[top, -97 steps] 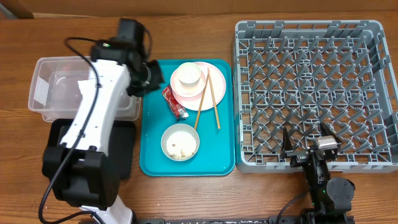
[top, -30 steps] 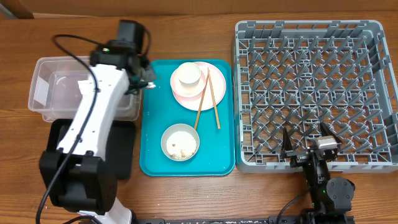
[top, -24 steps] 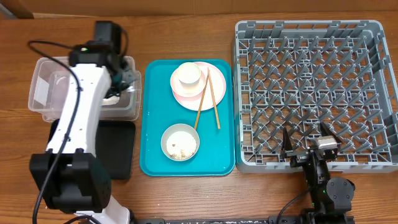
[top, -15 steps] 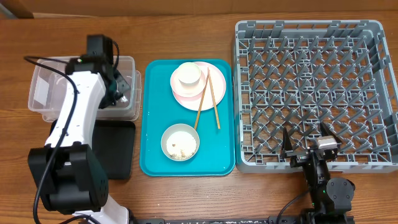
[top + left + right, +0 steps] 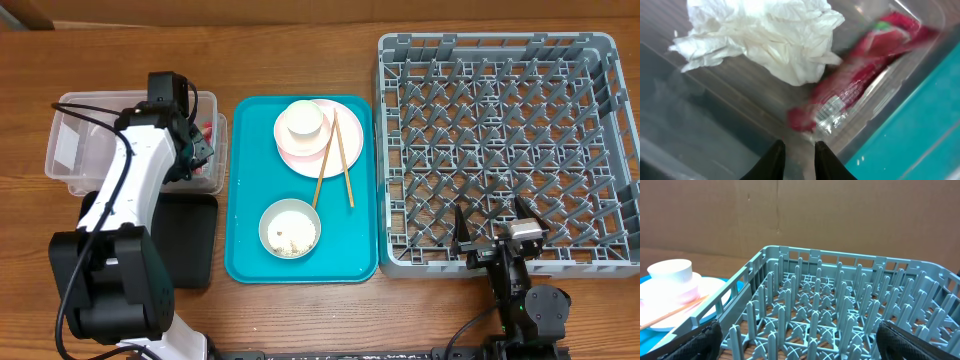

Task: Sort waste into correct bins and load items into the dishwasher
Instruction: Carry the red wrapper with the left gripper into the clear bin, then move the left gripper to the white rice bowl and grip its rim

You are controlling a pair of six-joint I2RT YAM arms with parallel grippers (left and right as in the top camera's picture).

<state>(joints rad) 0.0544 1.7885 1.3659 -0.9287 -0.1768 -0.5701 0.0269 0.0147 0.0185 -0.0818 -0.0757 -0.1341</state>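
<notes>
The red wrapper (image 5: pixel 860 85) lies inside the clear tub (image 5: pixel 70 140) beside the crumpled white tissue (image 5: pixel 770 35). In the overhead view the wrapper (image 5: pixel 208 130) shows at the tub's right end. My left gripper (image 5: pixel 799 147) hovers just above it, slightly open, with nothing between its fingers. On the teal tray (image 5: pixel 245 200) a white cup (image 5: pixel 303 121) sits on the pink plate (image 5: pixel 320 160), and a white bowl (image 5: pixel 289 228) holds rice scraps. My right gripper (image 5: pixel 493 222) stands wide open and empty at the near edge of the grey rack (image 5: pixel 500 140).
A pair of wooden chopsticks (image 5: pixel 335 160) leans across the plate onto the teal tray. The flat black tray (image 5: pixel 190 240) lies in front of the tub, partly under my left arm. In the right wrist view the rack's pegs (image 5: pixel 840 305) fill the space ahead.
My left gripper carried the red wrapper from the teal tray left over the clear tub. The wrapper now lies in the tub. The right arm has not moved.
</notes>
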